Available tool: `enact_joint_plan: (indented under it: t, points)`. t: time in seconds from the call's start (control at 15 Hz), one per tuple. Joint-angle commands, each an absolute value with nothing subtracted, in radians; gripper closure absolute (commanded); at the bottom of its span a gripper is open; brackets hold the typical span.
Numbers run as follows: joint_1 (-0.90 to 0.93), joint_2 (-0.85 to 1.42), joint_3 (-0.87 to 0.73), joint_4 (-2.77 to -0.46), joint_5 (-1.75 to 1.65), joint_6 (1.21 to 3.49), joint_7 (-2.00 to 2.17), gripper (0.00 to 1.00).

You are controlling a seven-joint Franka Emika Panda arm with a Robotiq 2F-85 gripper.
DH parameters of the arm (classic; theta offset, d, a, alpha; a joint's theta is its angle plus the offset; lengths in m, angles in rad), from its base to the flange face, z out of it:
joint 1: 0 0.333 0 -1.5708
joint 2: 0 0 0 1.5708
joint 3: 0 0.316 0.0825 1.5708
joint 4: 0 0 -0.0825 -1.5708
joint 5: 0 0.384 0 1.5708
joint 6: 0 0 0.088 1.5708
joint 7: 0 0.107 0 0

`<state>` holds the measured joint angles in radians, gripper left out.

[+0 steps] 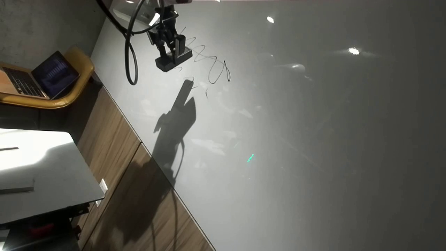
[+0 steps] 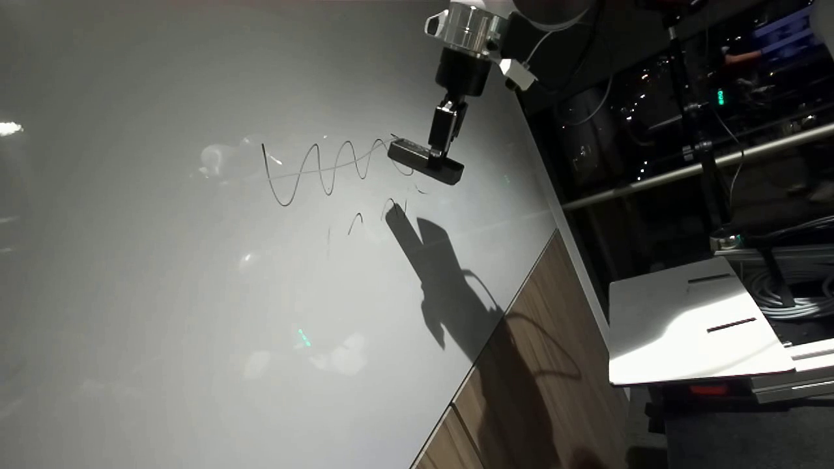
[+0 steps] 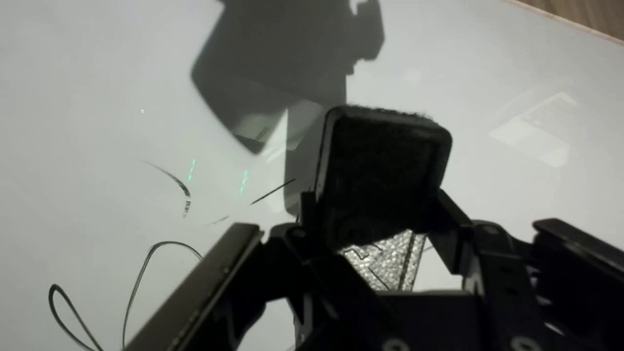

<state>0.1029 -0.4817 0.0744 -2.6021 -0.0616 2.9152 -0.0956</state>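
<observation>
My gripper [image 1: 172, 51] is shut on a black block-shaped eraser [image 1: 170, 64], held across its sides. Both also show in an exterior view, the gripper [image 2: 439, 153] and the eraser [image 2: 408, 154]. In the wrist view the fingers [image 3: 378, 214] press on both sides of the eraser [image 3: 385, 161], and its speckled grey face shows partly between them. The eraser is close to a glossy white board [image 1: 296, 139] and appears apart from it, its shadow set off from it. A wavy black line [image 2: 285, 205] and several short marks are on the board near the eraser; looping strokes [image 3: 168, 242] show at lower left.
Wood panels [image 1: 115, 129] border the board. A grey flat table [image 1: 52, 181] stands near them, also in an exterior view [image 2: 677, 319]. A laptop [image 1: 55, 75] rests on a yellow chair [image 1: 81, 61]. A black cable [image 1: 127, 52] loops beside the arm. A dark window with a rail [image 2: 690, 161] is beyond.
</observation>
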Motion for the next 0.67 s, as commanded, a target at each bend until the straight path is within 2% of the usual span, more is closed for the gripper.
enact_joint_plan:
  t: [0.0, 0.07, 0.13, 0.6]
  points:
    - [0.143, -0.548, 0.042, -2.613, -0.033, 2.762, -0.112, 0.68]
    - [0.150, -0.556, 0.037, -2.611, -0.024, 2.719, -0.112, 0.68]
    - [0.139, -0.353, -0.060, -2.489, -0.022, 2.782, -0.218, 0.68]
    - [0.138, -0.115, -0.169, -2.310, 0.124, 2.775, -0.394, 0.68]
